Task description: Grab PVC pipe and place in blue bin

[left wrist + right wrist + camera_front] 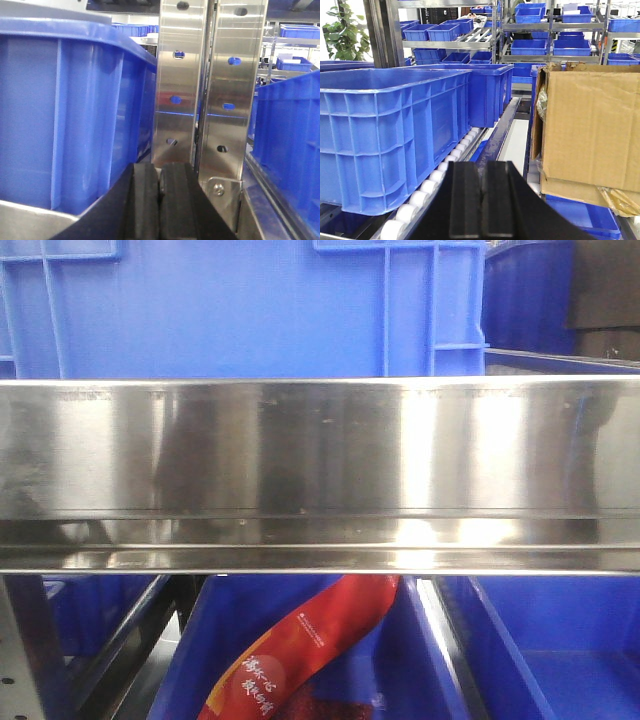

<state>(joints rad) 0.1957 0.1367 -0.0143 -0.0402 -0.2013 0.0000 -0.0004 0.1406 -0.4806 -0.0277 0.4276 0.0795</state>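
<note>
Front view: a steel shelf rail (320, 475) fills the frame, blue bin (250, 305) behind it, a red printed bag (300, 650) in a bin below; neither arm shows here.
Right gripper (481, 200): level, pads pressed together, empty, facing a large blue crate (390, 130) on rollers and a cardboard box (590, 130).
Left gripper (159, 200): level, pads closed on nothing, before steel uprights (210, 85).
PVC pipe: not visible in any view.
</note>
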